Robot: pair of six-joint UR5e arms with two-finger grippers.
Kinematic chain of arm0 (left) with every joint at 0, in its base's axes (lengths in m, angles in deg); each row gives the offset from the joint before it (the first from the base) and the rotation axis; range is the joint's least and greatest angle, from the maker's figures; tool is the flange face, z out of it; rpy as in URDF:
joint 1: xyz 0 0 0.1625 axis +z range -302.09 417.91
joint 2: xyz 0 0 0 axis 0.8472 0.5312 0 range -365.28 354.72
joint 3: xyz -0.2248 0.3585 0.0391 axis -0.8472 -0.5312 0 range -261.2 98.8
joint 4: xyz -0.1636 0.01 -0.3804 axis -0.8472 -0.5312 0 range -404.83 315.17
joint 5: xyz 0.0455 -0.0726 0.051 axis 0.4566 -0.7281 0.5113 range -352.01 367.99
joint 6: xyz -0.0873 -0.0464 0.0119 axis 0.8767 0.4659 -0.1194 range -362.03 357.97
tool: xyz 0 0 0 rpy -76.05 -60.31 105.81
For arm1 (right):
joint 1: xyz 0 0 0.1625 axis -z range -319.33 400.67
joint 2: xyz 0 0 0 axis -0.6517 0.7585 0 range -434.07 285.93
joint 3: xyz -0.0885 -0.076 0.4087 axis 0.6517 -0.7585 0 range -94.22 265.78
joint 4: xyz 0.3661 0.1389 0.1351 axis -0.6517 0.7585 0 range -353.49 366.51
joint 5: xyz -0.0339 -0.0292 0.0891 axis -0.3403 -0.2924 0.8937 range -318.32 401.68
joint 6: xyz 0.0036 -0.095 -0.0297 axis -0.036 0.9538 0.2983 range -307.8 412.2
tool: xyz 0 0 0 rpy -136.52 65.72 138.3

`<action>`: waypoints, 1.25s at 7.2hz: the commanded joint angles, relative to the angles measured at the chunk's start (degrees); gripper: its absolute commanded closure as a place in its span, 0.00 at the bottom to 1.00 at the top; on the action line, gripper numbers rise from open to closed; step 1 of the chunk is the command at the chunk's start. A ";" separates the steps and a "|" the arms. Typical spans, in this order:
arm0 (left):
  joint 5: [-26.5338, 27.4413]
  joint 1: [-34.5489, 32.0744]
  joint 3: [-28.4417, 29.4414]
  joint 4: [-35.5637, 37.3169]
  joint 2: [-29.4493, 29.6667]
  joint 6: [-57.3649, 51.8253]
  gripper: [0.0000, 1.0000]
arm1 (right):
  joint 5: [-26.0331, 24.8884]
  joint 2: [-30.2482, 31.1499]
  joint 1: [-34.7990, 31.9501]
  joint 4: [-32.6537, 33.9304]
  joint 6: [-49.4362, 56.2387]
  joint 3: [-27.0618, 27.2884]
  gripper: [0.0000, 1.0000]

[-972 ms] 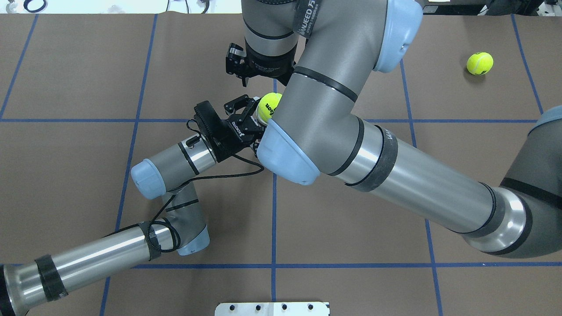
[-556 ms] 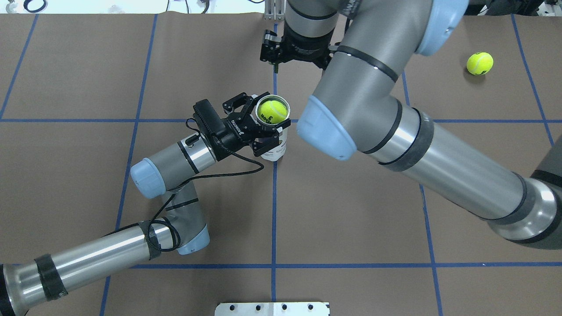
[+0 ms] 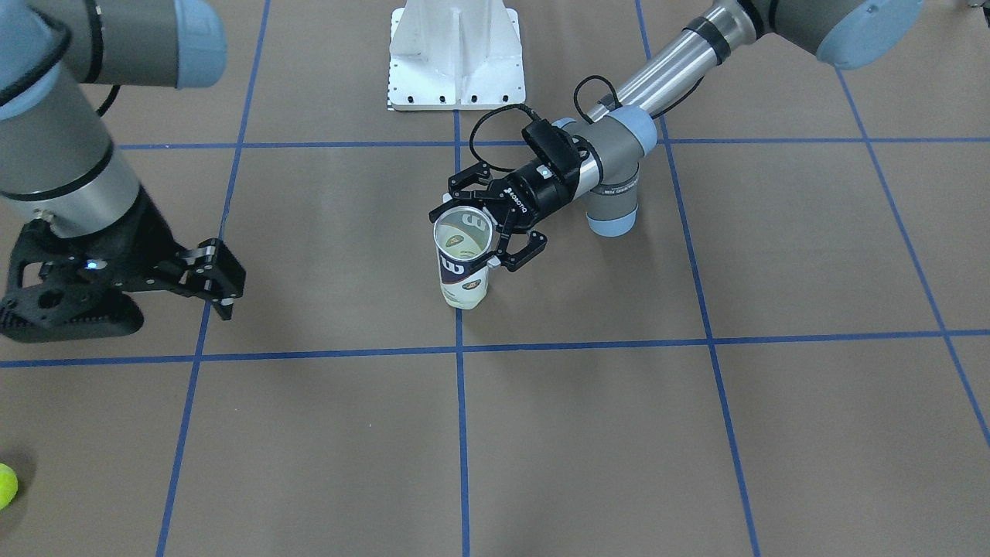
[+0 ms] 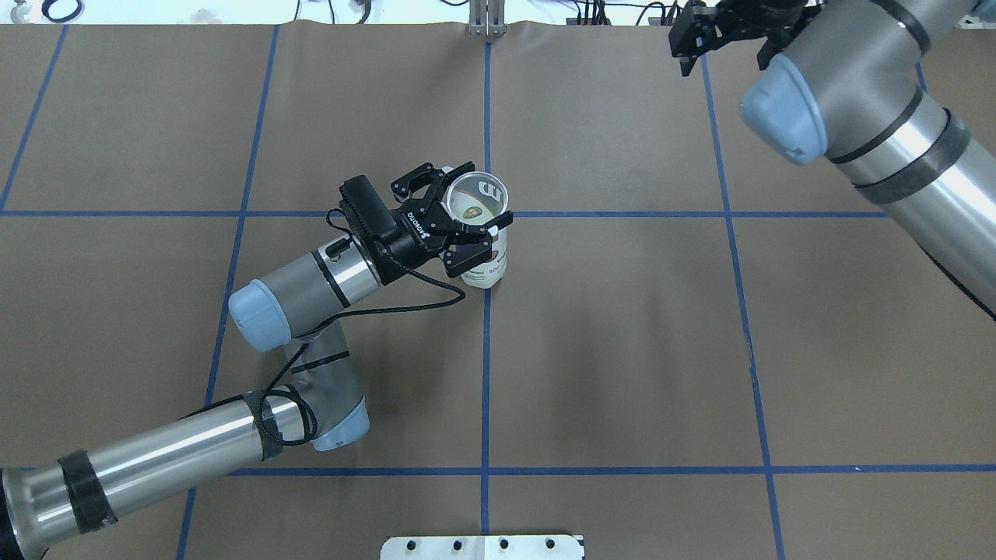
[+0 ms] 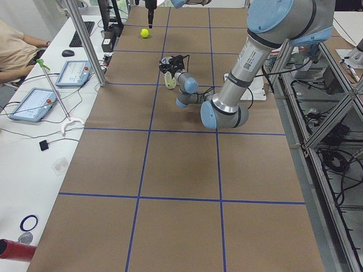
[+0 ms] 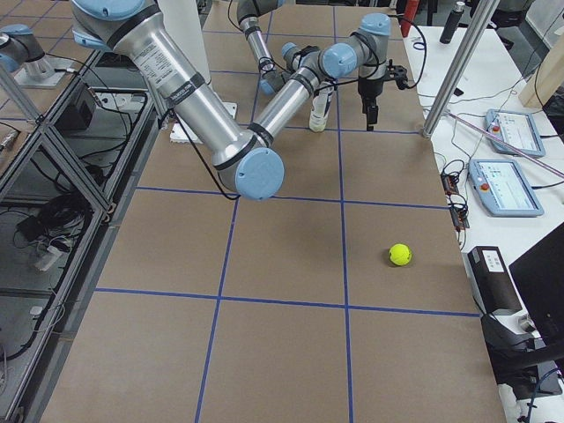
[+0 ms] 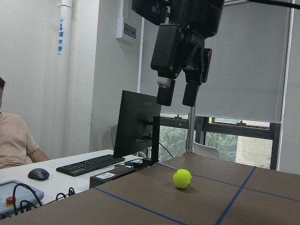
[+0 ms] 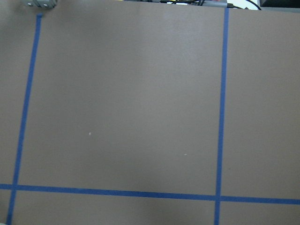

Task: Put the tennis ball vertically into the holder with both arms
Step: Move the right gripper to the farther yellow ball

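The clear holder [image 4: 484, 260] with its navy Wilson label stands upright near the table's middle, also in the front view [image 3: 462, 267]. My left gripper [image 4: 476, 216] is open around its upper part, just below the silvery rim [image 3: 462, 210]. A pale yellow-green shape, the tennis ball [image 3: 464, 292], shows low inside the can through the plastic. My right gripper [image 4: 724, 35] is open and empty, high over the far right of the table; it also shows in the front view [image 3: 223, 280] and the left wrist view [image 7: 177, 96].
A second tennis ball [image 3: 4, 486] lies loose on the far right of the table, below my right gripper [image 7: 182, 178], [image 6: 400, 255]; my right arm hides it in the overhead view. The white base plate [image 3: 456, 54] sits at the robot's edge. An operator [image 7: 14, 140] sits beyond the table.
My right arm has swung away from above the can to the far right, open. The ball, at the can's mouth 0.6 s ago, has dropped deeper inside. My left gripper has not moved.
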 commanded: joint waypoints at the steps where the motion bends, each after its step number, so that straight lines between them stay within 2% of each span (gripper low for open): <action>1: 0.00 0.01 -0.13 -0.07 -0.71 0.00 0.07 | 2.28 7.92 -3.86 -13.62 6.80 -5.97 0.01; 3: 0.00 0.10 -0.31 -0.16 -0.71 0.00 0.05 | 3.77 9.00 -9.29 -20.49 18.73 -17.89 0.01; 4: 0.00 0.10 -0.40 -0.16 -0.71 0.00 0.05 | 5.87 9.18 -11.93 -25.92 22.87 -24.39 0.01; 6: 0.00 0.10 -0.40 -0.24 -0.71 0.00 0.05 | 5.89 9.44 -12.14 -34.02 23.71 -31.45 0.01; 7: 0.00 0.10 -0.75 -0.16 -0.71 0.00 0.05 | 5.37 9.27 -11.79 -40.07 23.71 -36.71 0.01; 8: 0.00 0.10 -0.84 -0.16 -0.71 0.00 0.05 | 3.89 8.48 -11.18 -43.52 23.71 -40.94 0.01; 9: 0.00 0.10 -0.84 -0.16 -0.71 0.17 0.05 | 0.30 6.74 -9.86 -44.78 23.71 -44.46 0.01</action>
